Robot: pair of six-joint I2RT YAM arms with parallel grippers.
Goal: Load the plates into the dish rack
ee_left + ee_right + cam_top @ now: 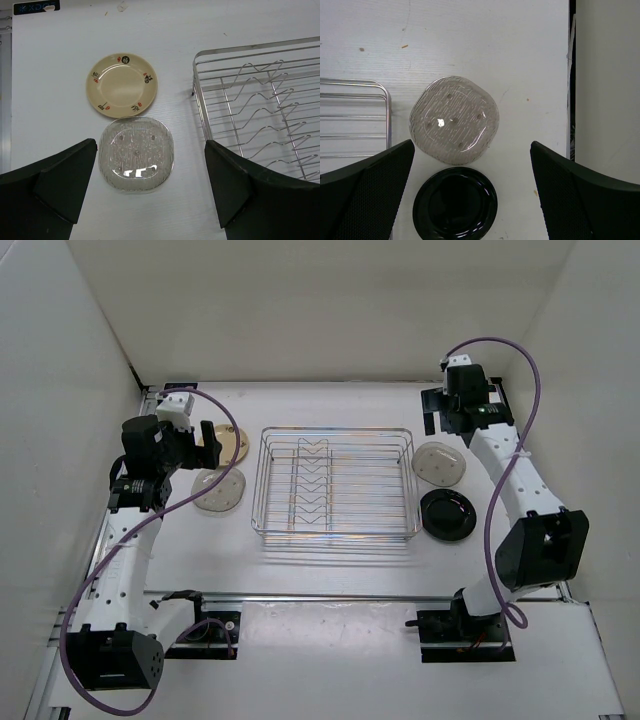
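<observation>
The chrome wire dish rack (pixel 334 429) stands mid-table with no plates in it. Left of it lie the tan plate (pixel 233 445) and a pale translucent plate (pixel 219 490). Right of it lie the other translucent plate (pixel 439 464) and the glossy black plate (pixel 448 515). My left gripper (pixel 207 445) is open and empty above the tan plate (pixel 122 85) and translucent plate (pixel 136 154). My right gripper (pixel 437 412) is open and empty above the translucent plate (pixel 454 120) and black plate (pixel 455 204).
White walls close in the table on the left, back and right. The rack's left wall (pixel 196 100) shows beside my left gripper (pixel 150 145). The rack's right corner (pixel 387 110) shows beside my right gripper (pixel 472 145). The table's right edge (pixel 568 100) is near.
</observation>
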